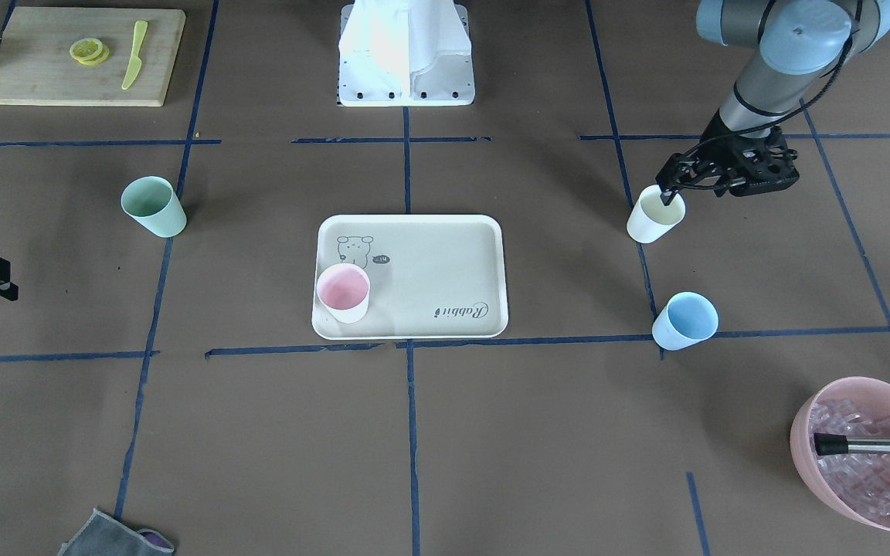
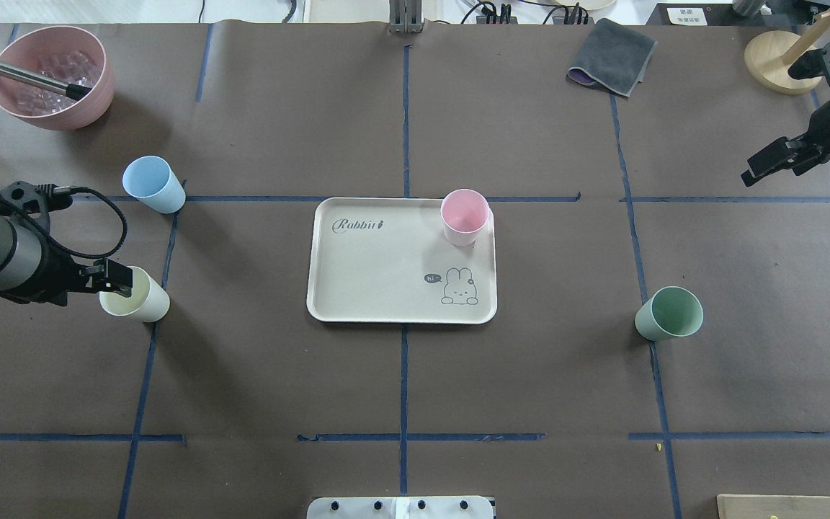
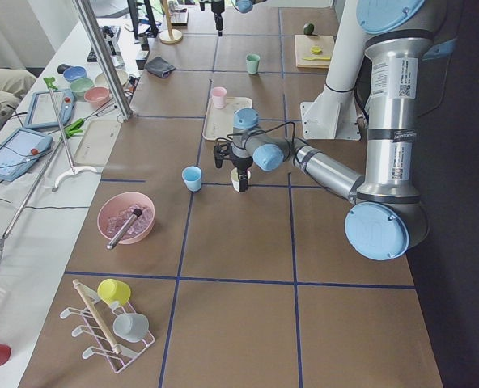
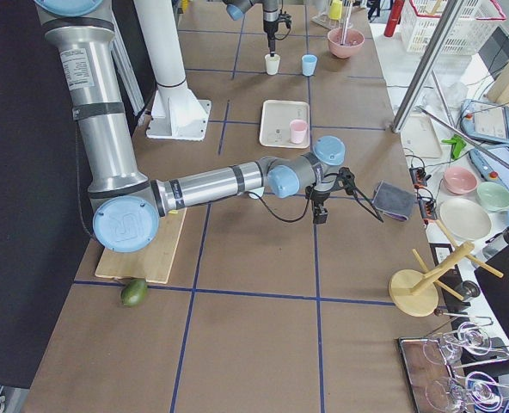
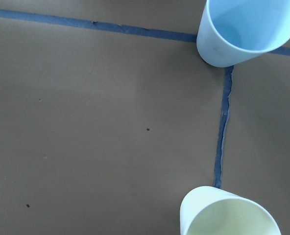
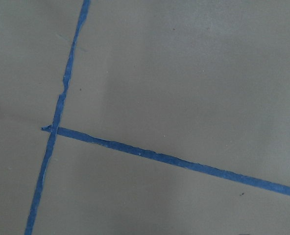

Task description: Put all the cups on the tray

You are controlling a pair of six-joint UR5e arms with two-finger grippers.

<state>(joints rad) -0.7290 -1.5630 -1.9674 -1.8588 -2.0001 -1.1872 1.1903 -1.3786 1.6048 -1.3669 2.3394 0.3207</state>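
The cream-beige tray [image 1: 429, 262] [image 2: 386, 274] lies at mid-table, and the pale pink cup [image 1: 343, 292] [image 2: 465, 215] stands upright in one of its corners. On the table paper stand the mint green cup [image 1: 153, 205] [image 2: 668, 313], the light blue cup [image 1: 685, 320] [image 2: 153, 184] [image 5: 248, 29] and the cream-white cup [image 1: 655, 216] [image 2: 143, 299] [image 5: 228, 215]. My left gripper [image 1: 670, 194] [image 2: 118, 282] is above the cream-white cup's rim, no finger inside yet, and looks open. My right gripper [image 1: 5, 287] [image 2: 750, 173] hovers empty far from the mint cup and seems open.
A pink bowl of ice [image 1: 862, 455] [image 2: 51, 76] with a metal handle in it sits beyond the blue cup. A wooden cutting board [image 1: 82, 54] carries lemon slices and a knife. A grey cloth [image 2: 611, 56] and a wooden stand [image 2: 775, 61] lie at the far edge.
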